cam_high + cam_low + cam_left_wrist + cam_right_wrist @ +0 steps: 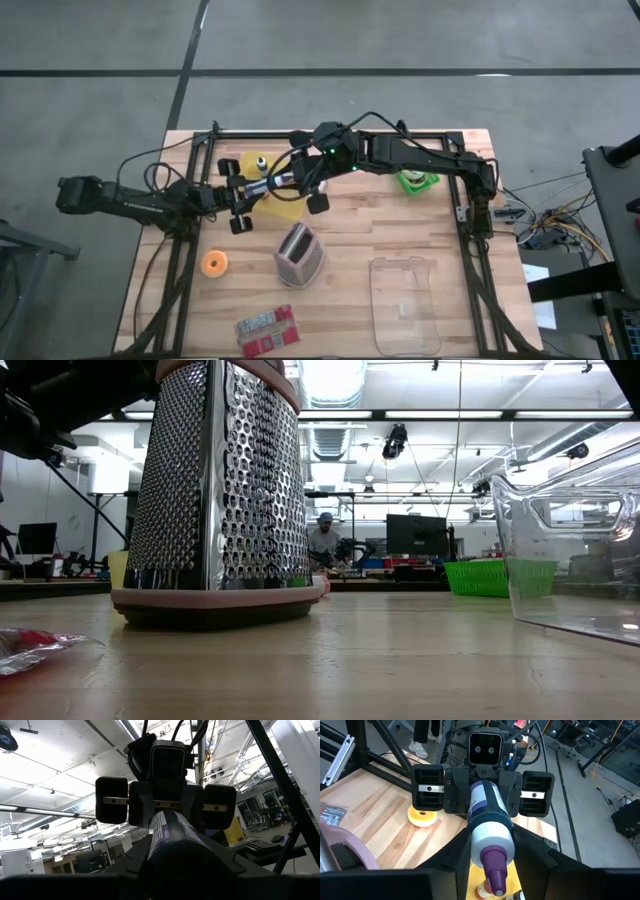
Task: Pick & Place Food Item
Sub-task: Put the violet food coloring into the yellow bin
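Observation:
A dark bottle [272, 186] with a printed label, a white collar and a purple nozzle [495, 870] hangs over the table's far middle, between my two grippers. My left gripper [254, 193] reaches in from the table's left and is shut on the bottle's base end. My right gripper [292, 180] comes from the right and is shut on the nozzle end. The two grippers face each other along the bottle. Below the bottle lies a yellow plate [288, 208]. My left gripper pinches the bottle's dark body near its base [485, 795] between its two fingers, coming from the table's left with the fingers lying along the bottle. The bottle is clear of the table. My right gripper has its two fingers [455, 857] against opposite sides of the dark body, just behind the white collar. It comes from the table's right, along the bottle. The nozzle points back toward its wrist.
A metal grater [298, 255] stands at the middle, a clear container [405, 305] to its right near the front. A yellow ring [214, 264] and a red packet [268, 330] lie front left. A green basket [418, 182] and a small bottle [258, 162] sit at the back.

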Robot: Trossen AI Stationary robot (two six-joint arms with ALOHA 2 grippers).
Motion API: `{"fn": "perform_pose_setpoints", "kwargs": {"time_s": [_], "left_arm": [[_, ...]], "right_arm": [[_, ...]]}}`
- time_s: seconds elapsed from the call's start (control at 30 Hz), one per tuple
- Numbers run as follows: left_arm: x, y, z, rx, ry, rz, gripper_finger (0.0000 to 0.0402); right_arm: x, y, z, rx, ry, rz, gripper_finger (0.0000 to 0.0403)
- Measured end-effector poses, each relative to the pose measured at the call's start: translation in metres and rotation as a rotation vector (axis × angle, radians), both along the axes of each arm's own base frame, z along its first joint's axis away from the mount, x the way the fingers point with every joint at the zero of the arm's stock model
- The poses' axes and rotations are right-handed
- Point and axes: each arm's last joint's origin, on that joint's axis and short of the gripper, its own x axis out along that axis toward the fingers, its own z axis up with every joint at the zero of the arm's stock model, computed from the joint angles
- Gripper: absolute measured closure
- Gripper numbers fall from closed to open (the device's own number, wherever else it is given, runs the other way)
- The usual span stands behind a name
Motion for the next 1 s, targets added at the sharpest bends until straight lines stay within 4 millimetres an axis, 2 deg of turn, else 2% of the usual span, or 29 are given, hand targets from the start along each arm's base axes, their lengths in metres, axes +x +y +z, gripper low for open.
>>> {"fn": "perform_pose_setpoints", "kwargs": {"time_s": [0.53, 0.73, 0.8, 0.9, 1.0], "left_arm": [[0.001, 0.0, -0.003, -0.014, 0.027, 0.003, 0.0275], [0.006, 0.001, -0.001, -0.045, 0.069, 0.006, 0.0275], [0.007, 0.001, 0.001, -0.062, 0.068, 0.0, 0.025], [0.005, 0.001, 0.013, -0.074, -0.017, -0.027, 0.0187], [0.007, 0.001, 0.007, -0.097, 0.032, -0.014, 0.0145]], "right_arm": [[-0.003, -0.006, -0.008, -0.04, 0.086, -0.022, 0.0295], [-0.007, -0.019, -0.012, -0.048, 0.136, -0.054, 0.0295], [-0.009, -0.022, -0.013, -0.052, 0.154, -0.06, 0.0295], [-0.012, -0.029, -0.022, -0.068, 0.235, -0.087, 0.0295], [-0.011, -0.033, -0.023, -0.077, 0.225, -0.101, 0.0295]]}}
